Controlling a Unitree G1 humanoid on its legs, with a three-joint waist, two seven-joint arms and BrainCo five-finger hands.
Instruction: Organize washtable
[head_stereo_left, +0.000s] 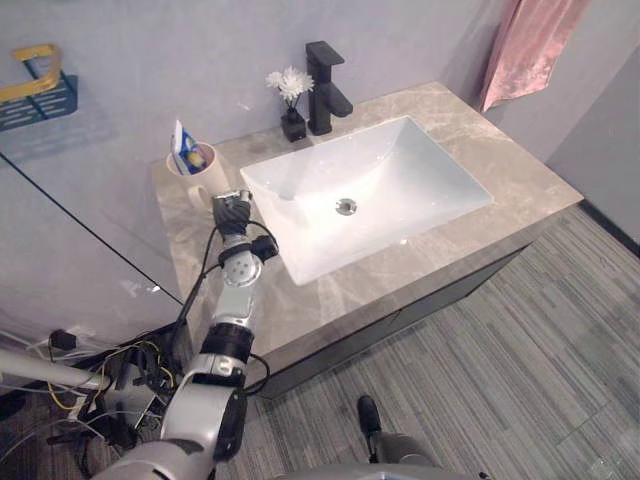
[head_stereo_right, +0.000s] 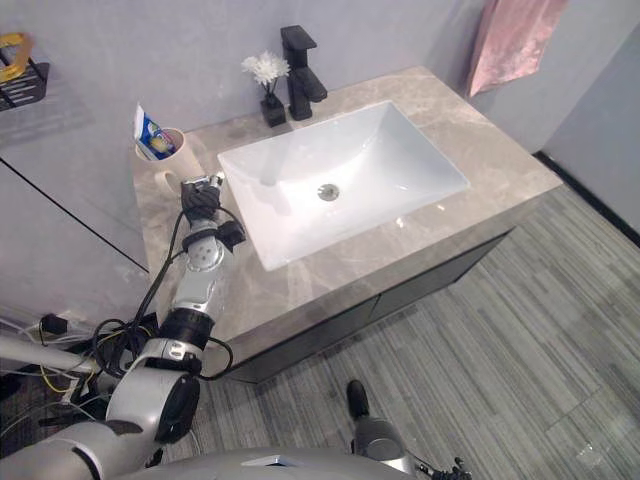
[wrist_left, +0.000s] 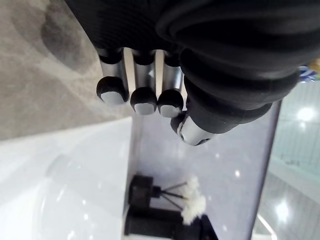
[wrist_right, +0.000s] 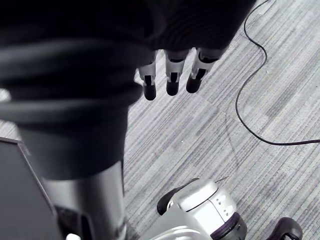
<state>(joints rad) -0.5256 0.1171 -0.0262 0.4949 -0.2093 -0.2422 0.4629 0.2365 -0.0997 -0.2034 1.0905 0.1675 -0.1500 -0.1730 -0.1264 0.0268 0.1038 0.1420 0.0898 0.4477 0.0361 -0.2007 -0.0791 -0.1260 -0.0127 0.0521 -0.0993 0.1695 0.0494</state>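
Our left hand (head_stereo_left: 232, 212), curled on nothing, hovers beside the beige ceramic cup (head_stereo_left: 196, 180) holding 1 blue-white toothpaste tube (head_stereo_left: 181, 150) on the grey marble counter (head_stereo_left: 500, 180). Our right hand (wrist_right: 171, 75) hangs slack. Next, we judge, draw back and spread fingers.

I'm logging the sink (head_stereo_left: 420, 175) as sitting sunk in the middle of the counter (head_stereo_left: 510, 165). The faucet (head_stereo_left: 325, 90) is standing behind the sink's back rim, toward the left, and the vase (head_stereo_left: 292, 118) is standing just left of it, by the wall. The cup (head_stereo_left: 197, 178) is sitting at the back left corner, with a tube (head_stereo_left: 182, 148) leaning inside. I'm placing the left hand (head_stereo_left: 232, 212) just in front of the cup, beside the sink's left rim. A towel (head_stereo_left: 525, 50) is hanging behind the right end. A wall basket (head_stereo_left: 38, 92) is hanging well to the left.
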